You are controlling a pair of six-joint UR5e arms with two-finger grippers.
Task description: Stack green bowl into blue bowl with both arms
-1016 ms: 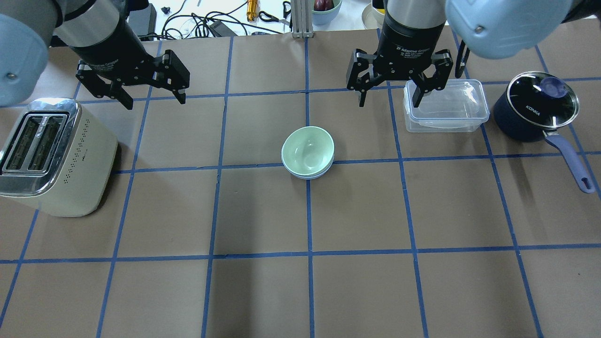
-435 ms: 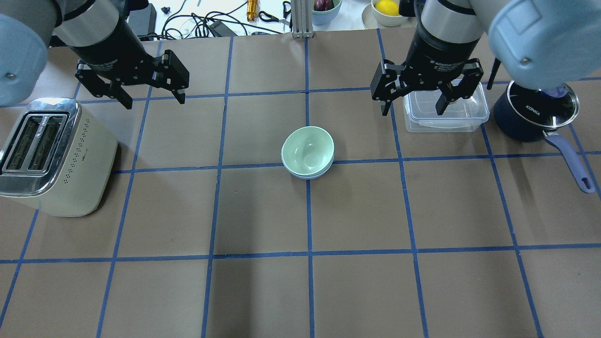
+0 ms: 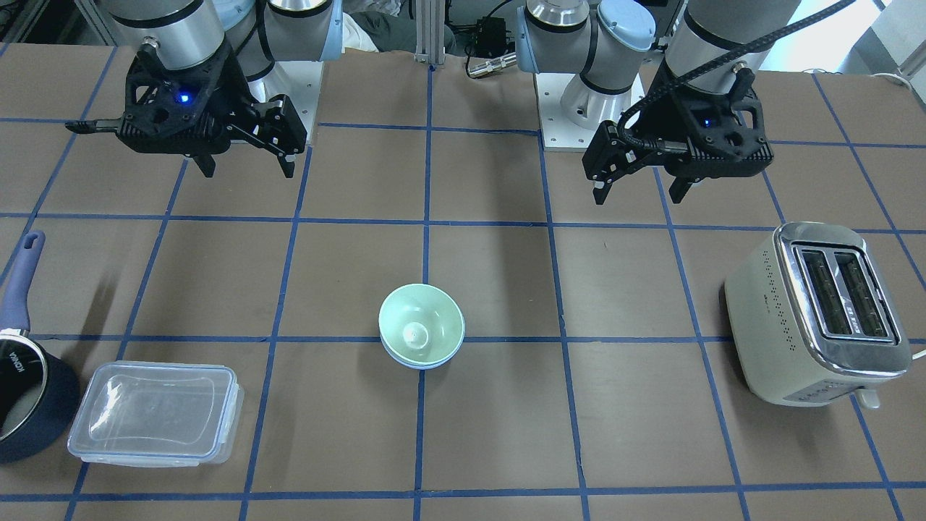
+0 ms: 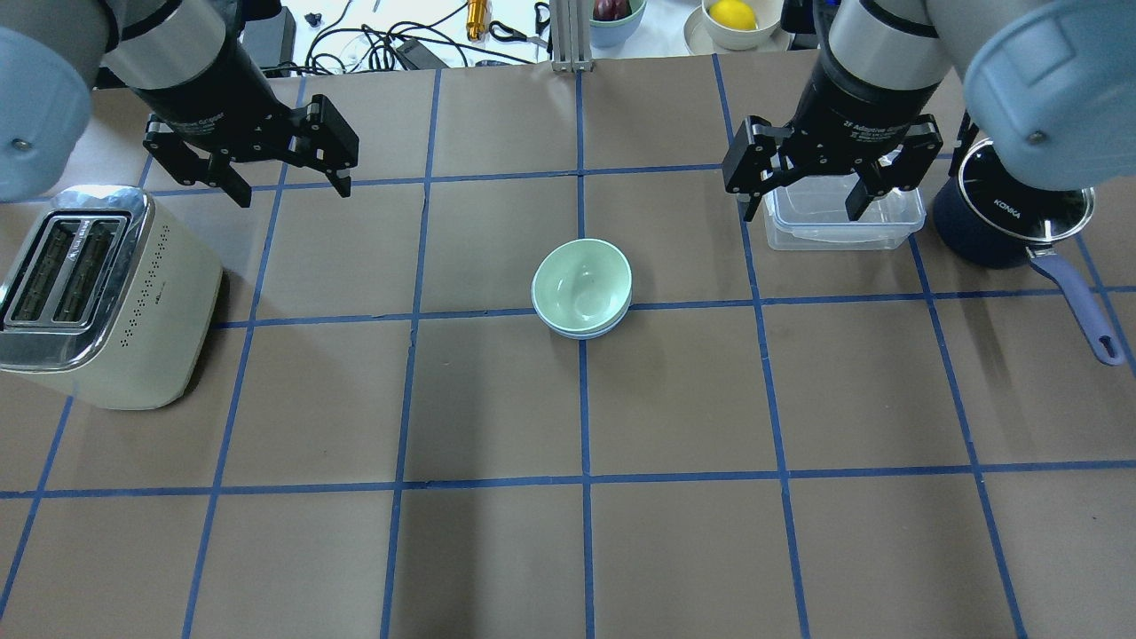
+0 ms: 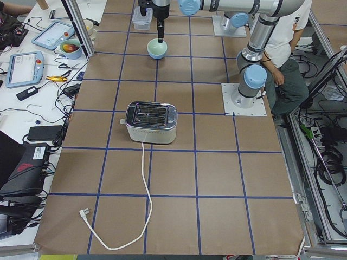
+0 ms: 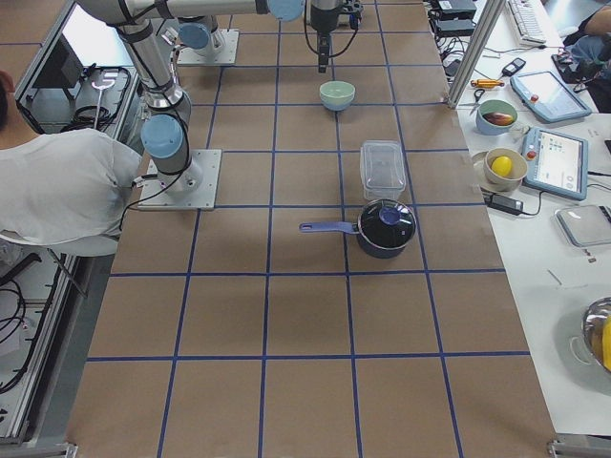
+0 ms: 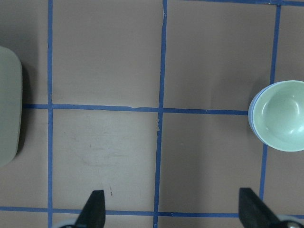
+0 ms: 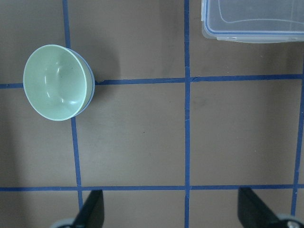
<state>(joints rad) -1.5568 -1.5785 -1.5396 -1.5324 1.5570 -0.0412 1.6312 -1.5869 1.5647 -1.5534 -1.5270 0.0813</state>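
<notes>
item: bowl stack, mid-bench.
- green bowl point(image 4: 581, 284): sits nested, upright, inside the blue bowl point(image 3: 422, 365), of which only a thin rim shows beneath it. the pair rests on the bench point(image 4: 577, 532) at a crossing of the blue grid lines, in the same spot as a second ago.
- left claw point(image 4: 291, 191): released, jaws spread wide, holding nothing. it hangs above the bench near the toaster point(image 4: 106, 302), well apart from the bowls, and has not moved over the last second.
- right claw point(image 4: 803, 211): released, jaws spread, empty. this is the one change: over the last second it has drawn off sideways, away from the centre. it now hovers over the near end of the clear lidded box point(image 4: 892, 222), beside the saucepan point(image 4: 994, 240). its wrist view shows the bowls far off to one side and nothing between the finger tips.

reading: both claws stand clear of the stack and neither touches a bowl. with green already seated in blue, the stacking looks done. the right arm's drift outward reads as a retreat toward a rest pose, not a fresh approach.

risk: little remains. the nested bowls sit level and look stable.
</notes>
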